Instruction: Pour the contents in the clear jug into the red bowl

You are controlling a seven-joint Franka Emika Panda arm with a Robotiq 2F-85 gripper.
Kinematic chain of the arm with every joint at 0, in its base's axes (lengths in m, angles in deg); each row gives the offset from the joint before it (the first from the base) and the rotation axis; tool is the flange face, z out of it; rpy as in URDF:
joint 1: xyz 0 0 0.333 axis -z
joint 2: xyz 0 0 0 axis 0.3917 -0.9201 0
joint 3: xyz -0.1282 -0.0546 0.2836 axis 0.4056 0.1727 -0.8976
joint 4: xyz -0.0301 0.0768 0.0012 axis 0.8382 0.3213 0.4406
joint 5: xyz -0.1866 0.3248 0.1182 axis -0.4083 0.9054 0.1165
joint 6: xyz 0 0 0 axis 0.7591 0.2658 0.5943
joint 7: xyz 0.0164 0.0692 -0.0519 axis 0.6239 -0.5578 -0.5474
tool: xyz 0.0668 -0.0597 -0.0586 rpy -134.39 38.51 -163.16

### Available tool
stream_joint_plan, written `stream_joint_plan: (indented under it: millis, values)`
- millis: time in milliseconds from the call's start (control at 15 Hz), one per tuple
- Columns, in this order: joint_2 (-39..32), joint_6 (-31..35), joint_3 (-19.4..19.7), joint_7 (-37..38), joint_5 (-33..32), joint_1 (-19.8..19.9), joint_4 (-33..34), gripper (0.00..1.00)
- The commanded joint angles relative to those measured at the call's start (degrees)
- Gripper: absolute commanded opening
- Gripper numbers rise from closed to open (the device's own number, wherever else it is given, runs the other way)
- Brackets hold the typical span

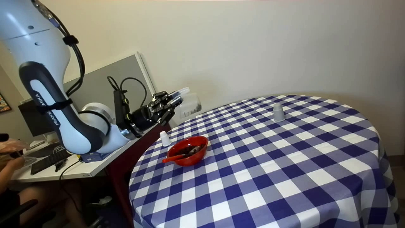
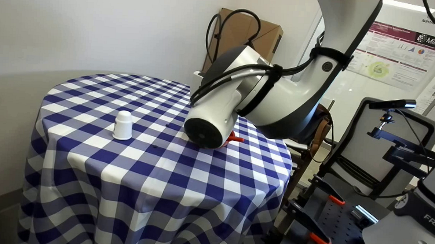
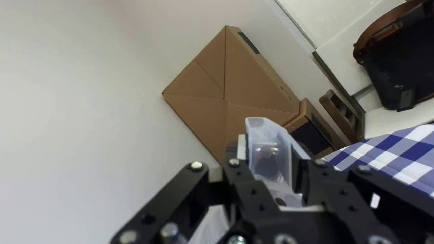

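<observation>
My gripper is shut on the handle of the clear jug, which stands between its fingers in the wrist view. In an exterior view the gripper reaches out from the arm, and the see-through jug hangs beyond its fingertips, apparently tilted. A dark spot shows in the jug in the wrist view; how much it holds I cannot tell. Lower and nearer the camera, the red bowl rests on the table with dark contents and a red-handled utensil. Elsewhere the arm hides most of the bowl.
A white cup stands upside down beside the bowl. Farther along the checked tablecloth is another white cup-like stack. A wall rises behind the table. A desk and a seated person are at the left.
</observation>
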Motion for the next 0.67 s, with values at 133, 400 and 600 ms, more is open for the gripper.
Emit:
stream_joint_plan:
  millis: [133,400,600]
  values:
    - [-2.5,-6.5,0.0,1.9,-5.3,-0.2,0.5,0.12]
    - [-3.6,-9.1,-0.2,2.1,-7.1,0.3,0.6,0.12]
    - [-4.2,-10.8,-0.1,2.2,-7.8,0.5,0.6,0.12]
